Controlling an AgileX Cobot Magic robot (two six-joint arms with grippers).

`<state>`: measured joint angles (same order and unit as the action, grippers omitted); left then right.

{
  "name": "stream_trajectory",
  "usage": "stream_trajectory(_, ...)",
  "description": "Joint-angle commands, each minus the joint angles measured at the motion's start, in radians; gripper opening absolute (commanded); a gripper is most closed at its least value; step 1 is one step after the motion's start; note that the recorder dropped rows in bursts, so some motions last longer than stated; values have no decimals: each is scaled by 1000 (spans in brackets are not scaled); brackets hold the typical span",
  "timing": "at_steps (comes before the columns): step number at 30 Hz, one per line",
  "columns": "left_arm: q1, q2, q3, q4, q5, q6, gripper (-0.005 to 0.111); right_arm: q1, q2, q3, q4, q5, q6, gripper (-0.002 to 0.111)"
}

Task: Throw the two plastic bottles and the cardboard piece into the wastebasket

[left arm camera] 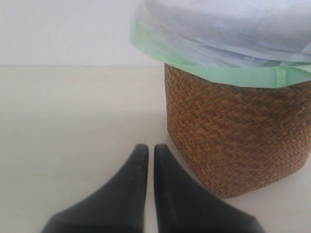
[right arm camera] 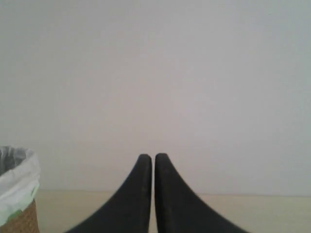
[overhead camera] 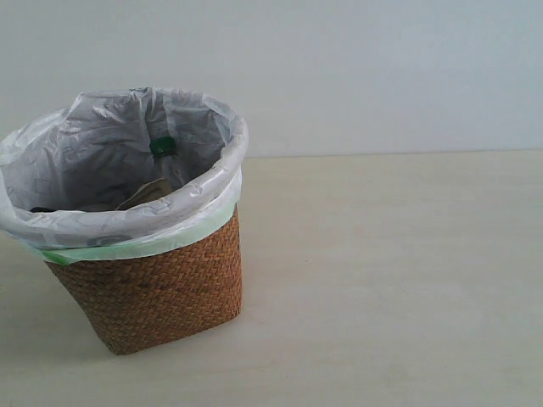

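Note:
The brown wicker wastebasket (overhead camera: 161, 288), lined with a white bag with a green edge, stands at the left of the exterior view. Inside it, the green cap of one plastic bottle (overhead camera: 163, 147) shows against the bag, with the grey-brown cardboard piece (overhead camera: 151, 193) below it. A dark spot (overhead camera: 41, 209) low by the near rim may be the black cap; the rest is hidden. My left gripper (left arm camera: 146, 148) is shut and empty, low over the table beside the wastebasket (left arm camera: 233, 141). My right gripper (right arm camera: 153, 158) is shut and empty, facing the wall, with the wastebasket (right arm camera: 17, 194) off to one side.
A pale wooden table (overhead camera: 390, 280) stretches to the right of the basket, bounded at the back by a plain light wall (overhead camera: 382, 68). Neither arm shows in the exterior view.

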<state>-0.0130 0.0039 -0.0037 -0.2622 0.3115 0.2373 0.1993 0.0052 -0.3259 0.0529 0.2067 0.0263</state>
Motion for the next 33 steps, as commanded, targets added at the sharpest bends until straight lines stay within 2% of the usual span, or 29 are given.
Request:
stream_trajectory(1,-9,-4,4,-3,-5,3,4,-1,-5,75,-15,-2,-81,0)
stream_trajectory(8,-9,-4,4,-3,-5,3,4,-1,-5,237,-30,-110,-149,0)
stream_trajectory(15,-9,-4,4,-3,-5,3,4,-1,-5,326,-59,-106,-147,0)
stream_trajectory(26,-9,-4,4,-3,-5,3,4,-1,-5,326,-59,-55,-97,0)
stream_trajectory(33,-9,-4,4,-3,-5,3,4,-1,-5,326,-59,48,-72,0)
